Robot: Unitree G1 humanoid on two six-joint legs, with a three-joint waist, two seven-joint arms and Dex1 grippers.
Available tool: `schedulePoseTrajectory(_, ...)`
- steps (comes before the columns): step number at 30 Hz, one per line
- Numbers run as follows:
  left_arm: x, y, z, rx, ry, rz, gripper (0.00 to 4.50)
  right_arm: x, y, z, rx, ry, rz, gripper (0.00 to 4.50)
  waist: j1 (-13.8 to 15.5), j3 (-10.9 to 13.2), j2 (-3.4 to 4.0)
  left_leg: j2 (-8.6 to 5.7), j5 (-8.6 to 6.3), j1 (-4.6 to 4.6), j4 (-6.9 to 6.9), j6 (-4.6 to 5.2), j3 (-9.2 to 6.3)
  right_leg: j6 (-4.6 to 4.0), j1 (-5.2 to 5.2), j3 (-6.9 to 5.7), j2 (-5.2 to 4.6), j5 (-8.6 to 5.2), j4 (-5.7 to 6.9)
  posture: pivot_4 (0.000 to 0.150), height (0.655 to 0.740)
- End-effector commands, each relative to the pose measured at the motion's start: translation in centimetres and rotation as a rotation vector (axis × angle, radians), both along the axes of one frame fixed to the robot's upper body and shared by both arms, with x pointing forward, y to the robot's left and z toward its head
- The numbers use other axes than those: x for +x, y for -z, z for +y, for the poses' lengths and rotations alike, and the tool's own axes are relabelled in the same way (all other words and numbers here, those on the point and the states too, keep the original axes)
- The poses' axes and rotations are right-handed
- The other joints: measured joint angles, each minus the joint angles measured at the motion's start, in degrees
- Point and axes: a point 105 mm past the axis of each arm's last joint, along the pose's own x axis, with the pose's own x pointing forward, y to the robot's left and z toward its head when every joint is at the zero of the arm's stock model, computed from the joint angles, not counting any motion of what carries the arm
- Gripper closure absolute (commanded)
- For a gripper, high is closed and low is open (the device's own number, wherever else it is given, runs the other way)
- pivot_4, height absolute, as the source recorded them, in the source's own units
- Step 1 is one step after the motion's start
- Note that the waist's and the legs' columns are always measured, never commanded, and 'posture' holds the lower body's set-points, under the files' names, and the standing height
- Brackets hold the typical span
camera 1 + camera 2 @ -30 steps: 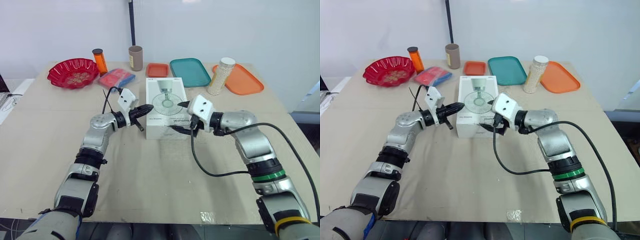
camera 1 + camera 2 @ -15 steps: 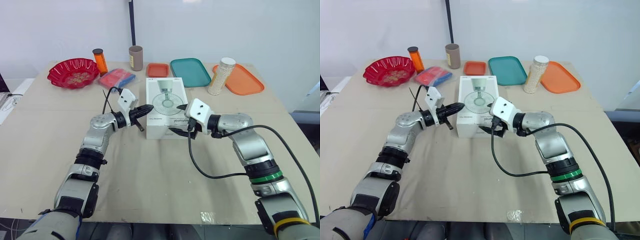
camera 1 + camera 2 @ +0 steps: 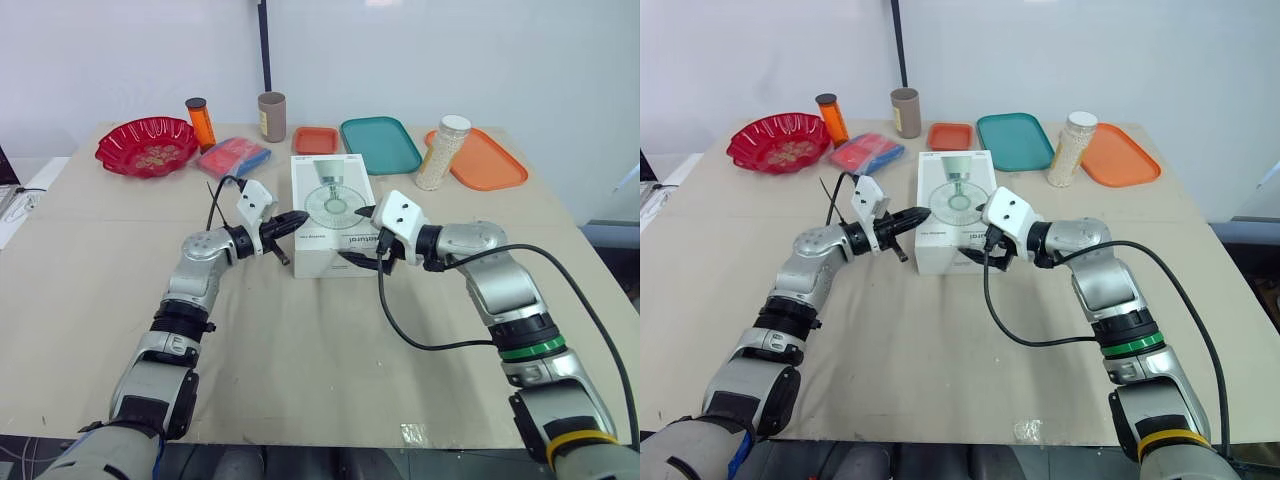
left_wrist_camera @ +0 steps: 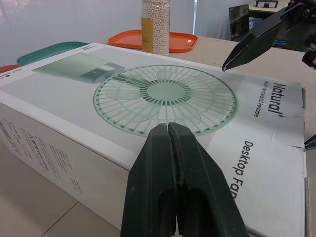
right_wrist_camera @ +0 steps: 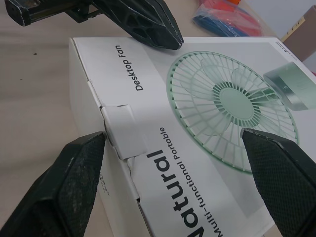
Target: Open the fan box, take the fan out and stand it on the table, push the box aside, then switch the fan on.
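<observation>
The white fan box (image 3: 330, 190) lies flat mid-table, a green fan printed on its top, flaps closed. My left gripper (image 3: 299, 215) is shut, its tip resting on the box's top at the left edge; the left wrist view shows the closed fingers (image 4: 170, 187) against that edge. At the box's near end my right gripper (image 3: 354, 235) is open, with one finger above the top face and the other low against the end wall. In the right wrist view, the two fingers straddle the near end flap and its tuck tab (image 5: 123, 131), with nothing held.
Along the far edge stand a red bowl (image 3: 146, 146), an orange bottle (image 3: 200, 122), a brown cup (image 3: 271, 116), a small orange tray (image 3: 315, 140), a teal tray (image 3: 380, 143), a jar of white beads (image 3: 443, 152) and an orange tray (image 3: 490, 160). A red-blue packet (image 3: 233, 156) lies left of the box.
My right gripper has barely moved at the box's near end. The left gripper and the box have stayed put.
</observation>
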Motion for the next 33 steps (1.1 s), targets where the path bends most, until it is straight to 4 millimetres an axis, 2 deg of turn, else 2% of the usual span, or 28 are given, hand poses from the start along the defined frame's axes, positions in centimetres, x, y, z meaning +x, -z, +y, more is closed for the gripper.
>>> schedulePoseTrajectory(1, -0.6, 1.7, -0.8, 0.034, 0.031, 0.045, 4.42, 0.8, -2.5, -0.8, 0.022, 0.048, -0.077, 0.0, 0.0, 0.0, 0.0, 0.0, 0.0, 0.0, 0.0, 0.0, 0.0, 0.0, 0.0, 0.0, 0.0, 0.0, 0.0, 0.15, 0.74)
schedulePoseTrajectory(8, -0.7, 2.1, -0.8, 0.052, 0.035, 0.042, 4.42, 0.7, -3.2, -0.4, 0.061, 0.034, -0.072, 0.0, 0.0, 0.0, 0.01, 0.0, 0.0, 0.01, 0.0, 0.0, -0.01, 0.0, 0.0, 0.0, 0.0, 0.0, 0.0, 0.15, 0.74)
schedulePoseTrajectory(17, -0.7, 2.0, -0.9, 0.052, 0.038, 0.039, 4.42, 1.2, -2.4, -0.9, 0.035, 0.06, -0.062, 0.0, 0.0, 0.0, 0.01, 0.0, 0.0, 0.01, 0.0, 0.0, -0.01, 0.0, 0.0, -0.01, 0.0, 0.0, 0.0, 0.15, 0.74)
schedulePoseTrajectory(25, -0.7, 2.1, -0.8, 0.063, 0.038, 0.038, 4.42, 0.5, -5.3, -0.5, 0.18, 0.012, -0.056, 0.0, 0.0, 0.0, 0.01, 0.0, 0.0, 0.0, 0.0, 0.0, -0.01, 0.0, 0.01, -0.01, 0.0, 0.0, 0.0, 0.15, 0.74)
schedulePoseTrajectory(33, -0.8, 2.3, -0.9, 0.066, 0.043, 0.039, 4.42, 1.7, -7.2, -0.7, 0.302, 0.091, -0.064, 0.0, 0.0, 0.0, 0.04, -0.01, 0.0, 0.0, -0.03, 0.0, -0.03, 0.0, 0.02, -0.03, -0.02, 0.0, -0.02, 0.15, 0.74)
